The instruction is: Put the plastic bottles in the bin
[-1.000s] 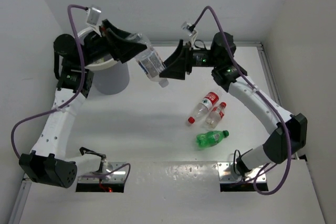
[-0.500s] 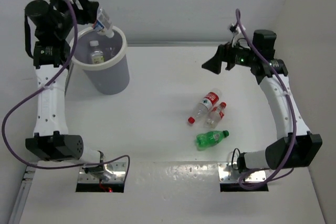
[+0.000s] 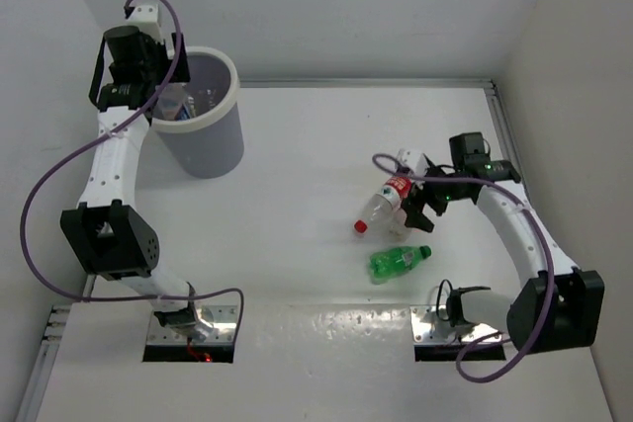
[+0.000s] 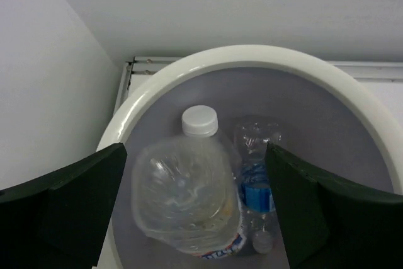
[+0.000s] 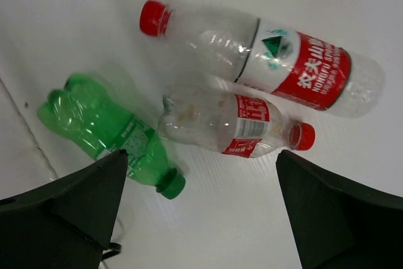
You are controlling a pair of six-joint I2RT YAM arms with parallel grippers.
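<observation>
My left gripper hangs over the left side of the bin, fingers spread wide. In the left wrist view a big clear bottle, just let go, is dropping into the bin between the open fingers and clear of both. A blue-labelled bottle lies inside. My right gripper hovers open over the bottles on the table. Below it are a small red-labelled bottle, a long red-labelled bottle and a green bottle.
The bin stands at the table's far left, close to the left wall. The three loose bottles lie right of centre. Mounting plates sit at the near edge.
My left arm carried the big clear bottle over the bin and opened; the bottle is now falling in. My right arm drew back from the centre, opened wide and dropped over the three bottles.
</observation>
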